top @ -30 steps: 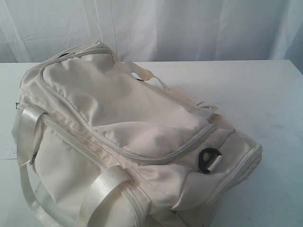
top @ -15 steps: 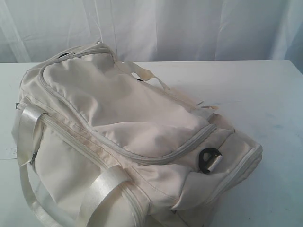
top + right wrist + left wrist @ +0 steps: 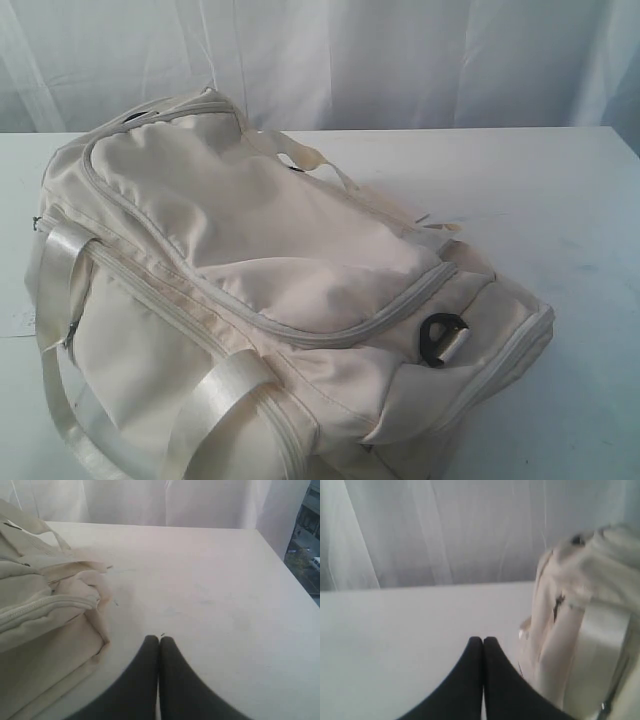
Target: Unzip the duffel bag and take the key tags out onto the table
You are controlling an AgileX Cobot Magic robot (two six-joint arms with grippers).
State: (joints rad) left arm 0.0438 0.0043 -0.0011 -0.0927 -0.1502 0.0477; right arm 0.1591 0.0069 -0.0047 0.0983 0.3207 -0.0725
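Observation:
The cream-white duffel bag [image 3: 260, 290] lies zipped shut on the white table [image 3: 560, 200], filling the left and middle of the exterior view. Its grey top zip [image 3: 330, 335] curves round the lid, and a black D-ring [image 3: 440, 335] shows at its right end. The key tags are hidden. Neither arm appears in the exterior view. My left gripper [image 3: 483, 639] is shut with nothing in it, beside one end of the bag [image 3: 580, 625]. Shut and empty too, my right gripper [image 3: 159, 638] hovers over bare table near the bag's other end [image 3: 45, 615].
A white curtain [image 3: 400, 60] hangs behind the table. Shiny white strap handles [image 3: 60, 270] loop over the bag's near side. The table's right edge [image 3: 287, 565] drops off next to a window in the right wrist view.

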